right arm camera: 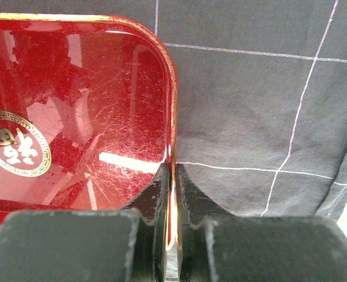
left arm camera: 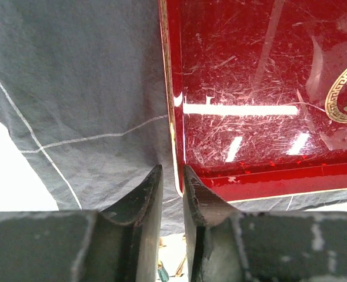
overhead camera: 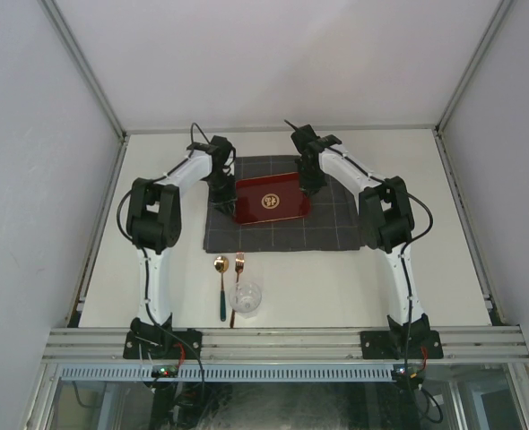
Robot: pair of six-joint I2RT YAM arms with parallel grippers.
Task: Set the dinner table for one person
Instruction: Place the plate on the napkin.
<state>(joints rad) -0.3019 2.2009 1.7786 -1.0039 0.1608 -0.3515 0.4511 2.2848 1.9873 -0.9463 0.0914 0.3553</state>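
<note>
Dinner table (overhead camera: 336, 287) beneath jaws on tray (overhead camera: 269, 199)

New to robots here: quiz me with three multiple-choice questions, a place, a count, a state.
1. The red rectangular tray lies on: A the dark grey checked cloth; B bare tabletop; C a plate.
2. Cutlery pieces beside the clear drinking glass: A one; B two; C four.
3. The right gripper is: A wide open; B shut on the tray's rim; C holding a cup.
Answers: 1 A, cloth surrounds the tray; 2 B, one gold-headed spoon, one gold fork; 3 B, the rim sits between its fingers.
</note>
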